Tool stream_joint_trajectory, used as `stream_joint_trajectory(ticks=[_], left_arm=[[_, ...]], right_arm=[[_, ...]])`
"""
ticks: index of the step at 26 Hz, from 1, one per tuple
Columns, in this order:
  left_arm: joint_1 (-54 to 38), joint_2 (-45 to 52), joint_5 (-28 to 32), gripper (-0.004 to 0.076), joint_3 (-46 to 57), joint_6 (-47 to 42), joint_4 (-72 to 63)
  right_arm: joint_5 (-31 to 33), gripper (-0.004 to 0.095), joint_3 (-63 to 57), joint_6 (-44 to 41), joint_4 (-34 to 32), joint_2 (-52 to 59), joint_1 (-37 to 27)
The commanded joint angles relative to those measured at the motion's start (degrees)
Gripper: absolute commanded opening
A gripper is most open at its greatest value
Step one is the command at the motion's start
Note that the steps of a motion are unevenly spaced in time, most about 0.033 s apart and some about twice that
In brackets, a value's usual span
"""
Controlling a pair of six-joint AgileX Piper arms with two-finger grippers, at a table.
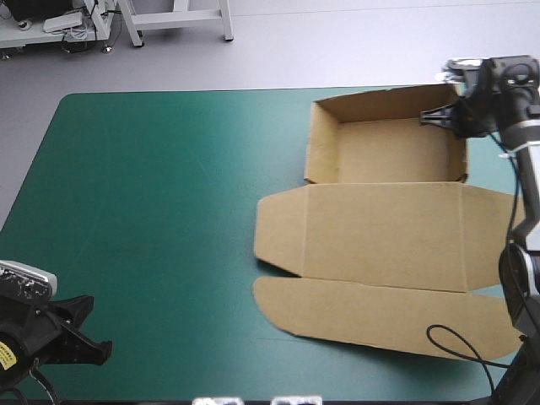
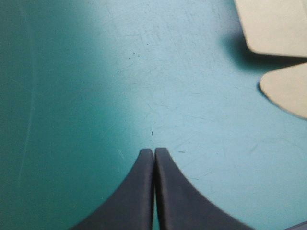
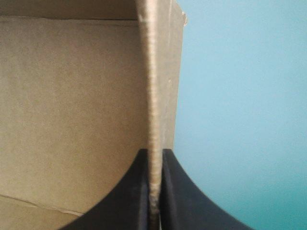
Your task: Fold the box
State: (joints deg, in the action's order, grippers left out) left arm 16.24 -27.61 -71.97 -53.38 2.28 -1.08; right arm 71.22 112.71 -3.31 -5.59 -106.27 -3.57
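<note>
On the right half of the bench [image 1: 169, 211] lies the brown box [image 1: 384, 236]: an open tray with raised walls toward the far edge, its lid flat toward the near edge. At the tray's right wall [image 3: 152, 72] the right end effector [image 1: 445, 118] is clamped on the board, one black finger on each side. Well apart from the box, near the bench's near left corner, the left end effector [image 2: 154, 152] is clenched on nothing, over bare teal-green cover.
</note>
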Motion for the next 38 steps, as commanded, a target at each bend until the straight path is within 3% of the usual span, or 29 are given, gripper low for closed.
stream_joint_trajectory(ticks=[1,5,7,13,16,20,25,28,31,32,38], left_arm=[[0.15,-0.16,-0.85,-0.0009,-0.79,-1.02,0.20],[0.15,-0.16,-0.80,-0.0009,-0.79,-1.02,0.20],[0.15,-0.16,-0.80,-0.0009,-0.79,-1.02,0.20],[0.15,-0.16,-0.53,-0.0009,-0.79,-1.02,0.61],[0.15,-0.16,-0.53,-0.0009,-0.79,-1.02,0.50],[0.15,-0.16,-0.53,-0.0009,-0.79,-1.02,0.20],[0.15,-0.07,0.18,-0.0009,-0.79,-1.02,-0.06],[0.15,-0.07,0.30,-0.0009,-0.79,-1.02,-0.91],[0.15,0.30,1.08,-0.0009,-0.67,-0.31,-1.03],[0.15,0.83,1.70,-0.0009,-0.65,-0.31,-1.03],[0.15,8.71,6.69,-0.0009,10.11,-0.31,-3.08]], right_arm=[[0.42,-0.0016,1.59,1.74,-3.32,3.83,-8.38],[0.42,-0.0008,1.59,1.30,-4.11,2.13,-16.23],[0.42,0.0041,1.59,1.99,-4.85,0.97,-18.73],[0.31,0.0452,1.59,2.01,-3.35,-0.17,-22.39],[0.31,0.0516,1.59,2.01,-2.76,0.51,-22.88],[0.31,0.0513,1.59,2.58,0.35,4.02,-22.88],[0.31,0.0505,1.59,5.62,11.80,11.14,-22.88],[0.42,0.0391,1.59,4.18,20.62,17.26,-22.77],[0.42,0.0103,-1.01,9.26,24.71,28.65,-19.70],[0.42,0.0066,-2.76,10.08,24.71,31.40,-18.56],[-0.48,0.0025,-32.35,12.67,21.99,54.66,-10.47]])
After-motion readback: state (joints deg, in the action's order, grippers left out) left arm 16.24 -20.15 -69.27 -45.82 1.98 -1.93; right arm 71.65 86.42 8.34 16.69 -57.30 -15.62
